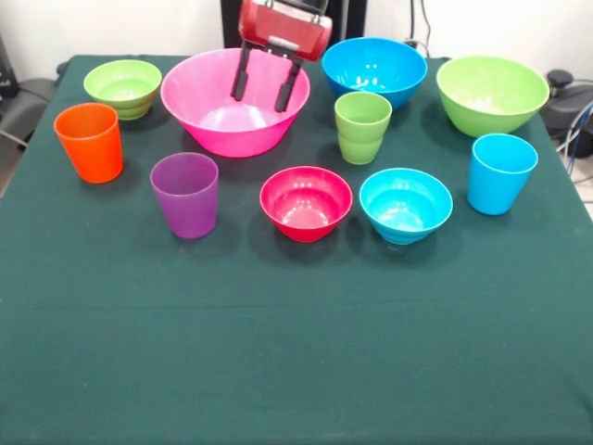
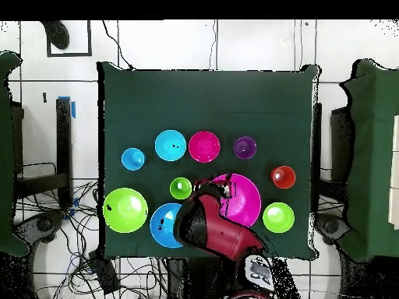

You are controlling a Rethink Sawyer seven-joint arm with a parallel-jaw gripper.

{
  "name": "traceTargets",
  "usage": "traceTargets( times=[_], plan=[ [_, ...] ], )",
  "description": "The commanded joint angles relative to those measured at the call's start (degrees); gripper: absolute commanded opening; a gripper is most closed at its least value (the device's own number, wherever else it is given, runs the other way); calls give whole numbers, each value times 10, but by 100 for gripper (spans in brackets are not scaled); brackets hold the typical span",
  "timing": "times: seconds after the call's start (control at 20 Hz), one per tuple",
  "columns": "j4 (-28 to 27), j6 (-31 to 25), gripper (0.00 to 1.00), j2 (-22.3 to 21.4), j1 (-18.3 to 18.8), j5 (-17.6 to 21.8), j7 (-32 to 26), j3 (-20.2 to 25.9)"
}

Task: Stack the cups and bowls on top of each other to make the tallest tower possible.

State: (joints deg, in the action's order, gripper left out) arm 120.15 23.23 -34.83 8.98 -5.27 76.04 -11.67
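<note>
My gripper (image 1: 259,102) hangs open and empty over the large pink bowl (image 1: 190,104), its fingers (image 1: 242,76) inside the rim line. In the overhead view the gripper (image 2: 217,187) covers the pink bowl's (image 2: 248,204) left part. All pieces stand apart on the table, none nested: an orange cup (image 1: 89,141), a purple cup (image 1: 185,195), a light green cup (image 1: 362,127), a light blue cup (image 1: 500,173), a small red bowl (image 1: 306,202), a small light blue bowl (image 1: 406,204), a small green bowl (image 1: 122,86), a medium blue bowl (image 1: 373,69) and a medium green bowl (image 1: 492,93).
The dark green tablecloth (image 1: 296,352) covers the table, with a wide bare stretch at its near side in the front view. Cables and chairs lie beyond the table's edges in the overhead view.
</note>
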Motion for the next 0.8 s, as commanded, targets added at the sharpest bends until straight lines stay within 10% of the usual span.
traceTargets(
  times=[0.05, 0.5, 0.8],
  plan=[
    [-1, 29, 100, 23, -5, 2, 119, -3],
    [-52, 38, 100, 70, 59, 102, 153, 54],
    [-52, -20, 100, 128, 15, 28, 190, 38]
  ],
)
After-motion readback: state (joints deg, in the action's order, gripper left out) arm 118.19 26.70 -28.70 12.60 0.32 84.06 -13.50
